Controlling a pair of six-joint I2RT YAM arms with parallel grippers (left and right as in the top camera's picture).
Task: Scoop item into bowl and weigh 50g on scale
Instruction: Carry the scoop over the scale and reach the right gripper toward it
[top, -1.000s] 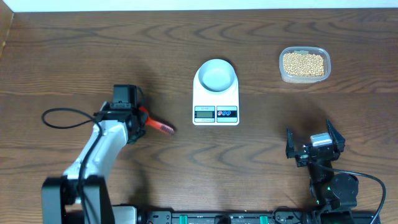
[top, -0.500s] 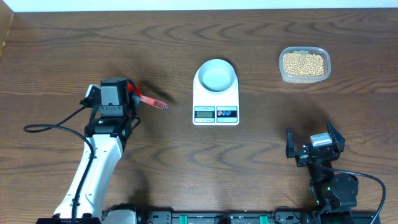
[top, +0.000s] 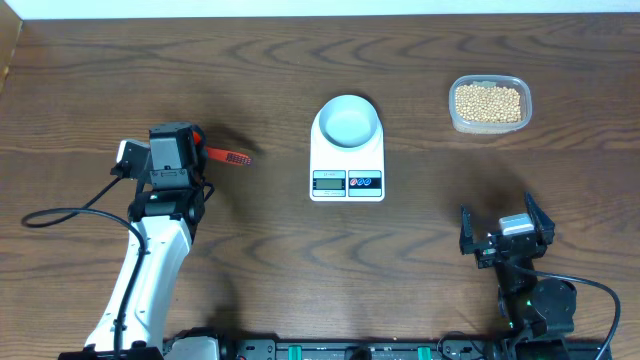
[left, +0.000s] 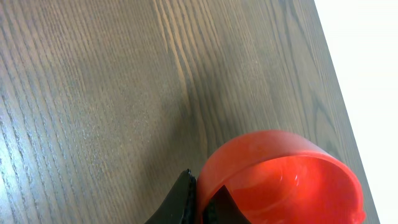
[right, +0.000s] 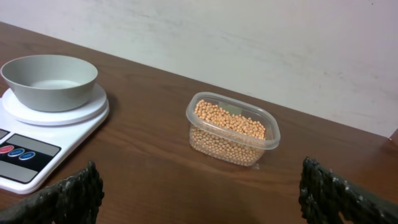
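Left gripper (top: 178, 152) is out on the left side of the table (top: 400, 260), jaws together and clamped on the red scoop (top: 226, 155), with the handle poking out to the right. From the left wrist camera the scoop's cup looks bare inside, not a bean in it, and it hangs over plain wood. Right gripper (top: 505, 238) is held up by the front edge, jaws wide apart, nothing between them.

The beans (top: 488, 102) are all heaped in the clear tub (top: 455, 118), far back on the right and well apart from the scoop. The bowl (top: 347, 122) stands on the scale (top: 330, 160) in the middle of the table, and both the overhead and the right wrist view show it empty. The display is too small to read.

So my read is that the tool is in hand and the first scoop is not yet taken. Weighing hasn't begun.

The next move calls for a long carry across the table, past the scale without clipping the bowl, to the tub. The cup mouth then has to dip into the heap and come up level so nothing rolls off. That tub looks light and could skid under the push, so the idle right arm might need to steady it. After that comes a gentle tip into the bowl, with small pours near the target
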